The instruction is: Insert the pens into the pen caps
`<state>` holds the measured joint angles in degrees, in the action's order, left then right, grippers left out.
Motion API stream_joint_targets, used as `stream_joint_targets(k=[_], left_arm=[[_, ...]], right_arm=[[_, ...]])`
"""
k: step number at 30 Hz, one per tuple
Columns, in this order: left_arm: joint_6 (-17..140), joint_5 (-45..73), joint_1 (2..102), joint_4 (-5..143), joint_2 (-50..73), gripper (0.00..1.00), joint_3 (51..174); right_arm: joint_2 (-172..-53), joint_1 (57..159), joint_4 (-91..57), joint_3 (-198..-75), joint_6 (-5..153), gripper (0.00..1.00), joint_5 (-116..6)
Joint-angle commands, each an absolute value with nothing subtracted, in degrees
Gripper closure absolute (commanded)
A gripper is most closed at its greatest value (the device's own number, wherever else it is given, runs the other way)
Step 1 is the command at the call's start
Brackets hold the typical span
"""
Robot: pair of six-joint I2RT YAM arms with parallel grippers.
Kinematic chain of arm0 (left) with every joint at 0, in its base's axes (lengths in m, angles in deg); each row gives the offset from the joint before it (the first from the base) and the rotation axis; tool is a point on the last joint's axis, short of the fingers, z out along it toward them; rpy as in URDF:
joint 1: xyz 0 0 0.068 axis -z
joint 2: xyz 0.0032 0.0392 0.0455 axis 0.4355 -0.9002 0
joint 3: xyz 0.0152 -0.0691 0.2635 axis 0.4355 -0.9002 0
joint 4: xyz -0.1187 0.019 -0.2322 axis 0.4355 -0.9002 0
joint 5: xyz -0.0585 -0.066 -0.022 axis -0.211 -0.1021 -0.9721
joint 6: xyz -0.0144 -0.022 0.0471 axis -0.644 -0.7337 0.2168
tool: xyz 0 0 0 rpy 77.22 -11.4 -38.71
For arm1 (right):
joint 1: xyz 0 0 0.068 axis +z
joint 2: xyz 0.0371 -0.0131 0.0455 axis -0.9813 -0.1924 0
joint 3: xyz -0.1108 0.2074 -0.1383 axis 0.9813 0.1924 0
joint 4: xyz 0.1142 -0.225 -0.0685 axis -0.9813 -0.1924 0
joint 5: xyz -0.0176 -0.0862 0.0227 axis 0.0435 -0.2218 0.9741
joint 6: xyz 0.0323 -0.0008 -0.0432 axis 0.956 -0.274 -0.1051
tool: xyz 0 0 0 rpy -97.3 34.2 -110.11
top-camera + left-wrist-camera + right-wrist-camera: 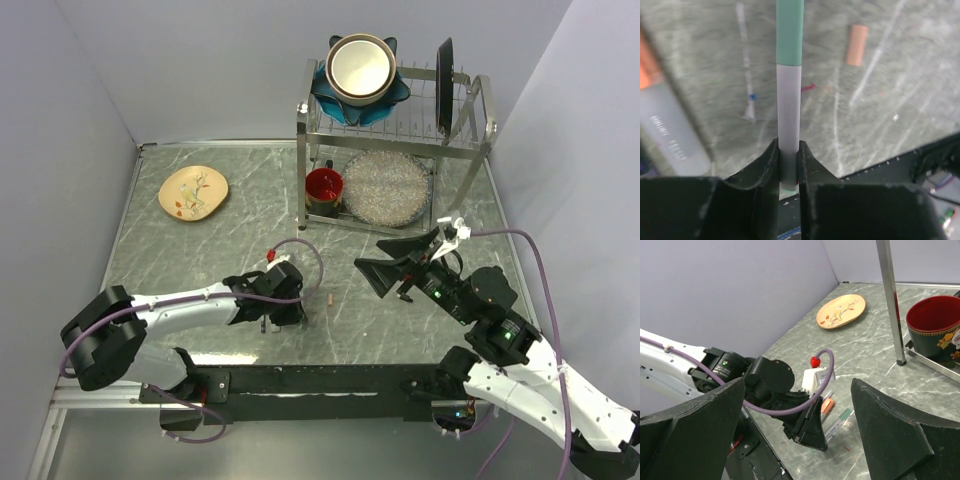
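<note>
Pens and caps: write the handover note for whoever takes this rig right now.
Left gripper: shut on a grey pen whose teal cap is already on.
Right gripper: open and empty, above the table.
A second grey pen with an orange end, seemingly capped, lies beside the held one. A small salmon piece lies on the table just beyond.
Done: one pen capped, probably two.
Left: no loose cap is in view. No uncapped pen is in view either.
</note>
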<state>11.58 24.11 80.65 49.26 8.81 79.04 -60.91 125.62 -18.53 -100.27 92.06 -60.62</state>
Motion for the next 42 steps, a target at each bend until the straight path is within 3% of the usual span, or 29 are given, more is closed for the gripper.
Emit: stream_joint_targets(k=[1, 13, 20, 22, 25, 26, 27, 28, 33, 37, 42], left_arm=[[7.3, 30.3, 81.5, 47.4, 8.5, 0.78, 81.1], [4.7, 33.4, 82.1, 44.9, 6.3, 0.67, 82.3], [13.0, 40.6, 82.2, 40.2, 17.2, 0.57, 89.2], [15.6, 45.3, 82.2, 40.1, 20.8, 0.51, 90.6], [22.1, 47.4, 81.8, 44.2, 27.4, 0.32, 91.1], [24.1, 47.6, 81.7, 45.3, 30.5, 0.23, 90.5], [24.8, 48.2, 81.7, 47.1, 31.8, 0.07, 90.2], [25.7, 49.0, 81.7, 47.8, 33.1, 0.01, 89.6], [31.2, 51.6, 81.6, 50.4, 40.0, 0.01, 88.0], [32.0, 53.7, 81.6, 46.1, 42.4, 0.01, 89.7], [33.7, 53.9, 81.6, 49.6, 47.8, 0.00, 85.5]], right_arm=[[-58.7, 125.4, -18.0, -99.0, 90.8, 0.05, -61.9], [-55.6, 125.4, -20.9, -98.5, 90.4, 0.05, -63.7], [-59.0, 125.3, -24.1, -97.1, 95.6, 0.02, -74.9], [-62.9, 125.2, -25.9, -97.9, 98.2, 0.00, -79.6], [-68.4, 124.8, -29.5, -99.9, 100.8, 0.00, -82.9], [-69.5, 124.3, -30.9, -100.4, 101.7, 0.00, -83.8], [-71.9, 124.3, -31.7, -100.9, 102.5, 0.00, -84.5], [-73.1, 124.0, -32.4, -101.9, 103.3, 0.00, -85.1], [-78.0, 120.3, -34.7, -101.5, 106.2, 0.00, -88.0], [-77.7, 110.5, -33.3, -96.7, 108.8, 0.01, -84.7], [-81.9, 99.7, -31.1, -94.5, 106.8, 0.18, -83.1]])
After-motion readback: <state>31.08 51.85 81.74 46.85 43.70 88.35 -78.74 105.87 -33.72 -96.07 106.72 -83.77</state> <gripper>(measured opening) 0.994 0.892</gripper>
